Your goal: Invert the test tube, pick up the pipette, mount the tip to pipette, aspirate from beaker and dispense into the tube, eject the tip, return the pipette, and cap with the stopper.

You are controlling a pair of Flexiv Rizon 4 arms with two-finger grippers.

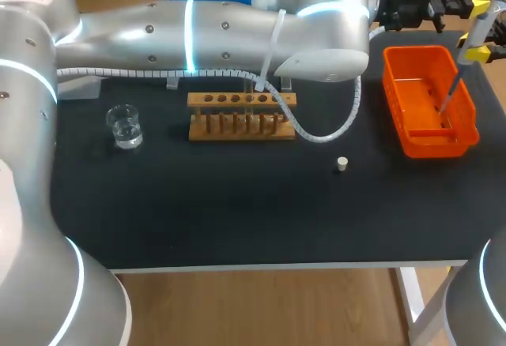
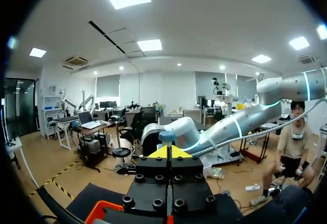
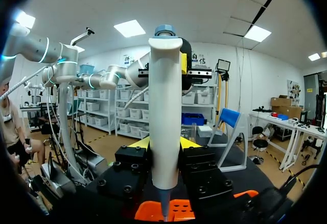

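Observation:
My right gripper [image 3: 164, 144] is shut on the white pipette [image 3: 165, 116], holding it upright at the table's far right. In the head view the pipette [image 1: 478, 30] slants down and its thin tip [image 1: 447, 97] points into the orange bin [image 1: 395, 93]. My left arm reaches across the table; its gripper [image 1: 478, 2] is shut beside the pipette's top. In the left wrist view the pipette's blue button [image 2: 166, 136] lies just ahead of the shut yellow tips of the left gripper [image 2: 168, 152]. A wooden tube rack [image 1: 241, 115] stands mid-table with a clear tube [image 1: 257, 97]. The glass beaker [image 1: 124, 125] is at the left. The small stopper [image 1: 342, 163] lies right of the rack.
The orange bin [image 3: 173, 209] sits directly under the pipette and fills the far right corner. My left arm and its white cable [image 1: 316, 133] hang over the rack's back and right end. The black mat [image 1: 237, 212] covers the whole table top.

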